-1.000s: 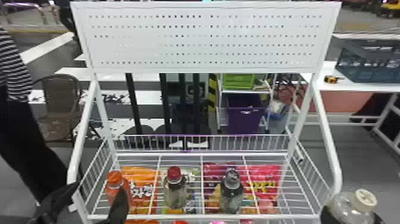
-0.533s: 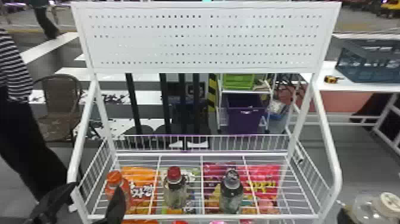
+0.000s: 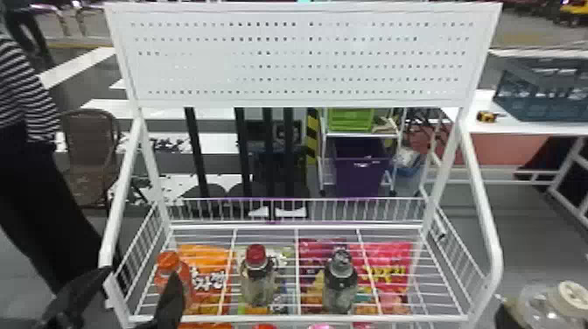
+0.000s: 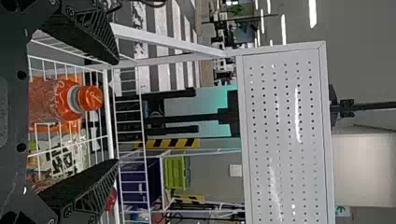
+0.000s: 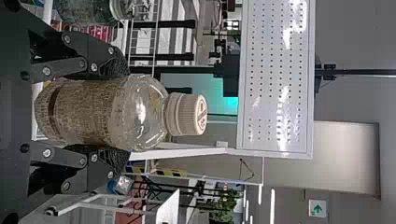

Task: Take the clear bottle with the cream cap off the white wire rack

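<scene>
Clear bottle point(image 5: 88, 112) snug between parted right fingers point(image 3: 505, 318)

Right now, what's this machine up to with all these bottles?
The robot's right claw is gripping the clear bottle with the cream cap, which is off the white wire rack, out past its right side. The left claw is open near the rack's left end, holding nothing. Three other bottles stand on the rack.

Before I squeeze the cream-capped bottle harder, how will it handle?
The bottle has a clear, glossy shoulder, so it's probably plastic and may dent. Round body: likely to roll if laid down. The right tool has it from both sides, so tipping seems unlikely.
</scene>
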Robot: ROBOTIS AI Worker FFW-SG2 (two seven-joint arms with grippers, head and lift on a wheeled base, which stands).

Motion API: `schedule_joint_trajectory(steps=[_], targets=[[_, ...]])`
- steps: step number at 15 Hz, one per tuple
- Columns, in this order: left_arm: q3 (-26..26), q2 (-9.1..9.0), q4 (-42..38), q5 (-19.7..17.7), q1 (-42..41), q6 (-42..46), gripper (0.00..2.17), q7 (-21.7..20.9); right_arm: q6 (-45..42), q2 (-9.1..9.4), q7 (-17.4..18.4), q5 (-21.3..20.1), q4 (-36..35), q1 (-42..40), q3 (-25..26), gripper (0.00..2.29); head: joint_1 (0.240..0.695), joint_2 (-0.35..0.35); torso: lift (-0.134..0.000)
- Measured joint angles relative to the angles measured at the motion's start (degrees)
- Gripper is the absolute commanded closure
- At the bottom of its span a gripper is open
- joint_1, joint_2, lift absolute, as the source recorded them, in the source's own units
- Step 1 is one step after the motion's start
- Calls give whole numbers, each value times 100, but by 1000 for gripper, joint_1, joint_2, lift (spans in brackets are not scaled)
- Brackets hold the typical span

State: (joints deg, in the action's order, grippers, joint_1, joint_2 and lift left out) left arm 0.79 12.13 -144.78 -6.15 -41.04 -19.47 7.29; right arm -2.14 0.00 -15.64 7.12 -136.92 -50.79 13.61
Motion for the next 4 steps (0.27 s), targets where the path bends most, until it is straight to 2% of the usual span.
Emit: schedule_joint_trajectory(steps=[4], targets=[[0, 0, -4, 0, 0, 0, 140, 0, 16, 0, -9, 20, -15, 6, 1, 1777, 499, 0, 0]])
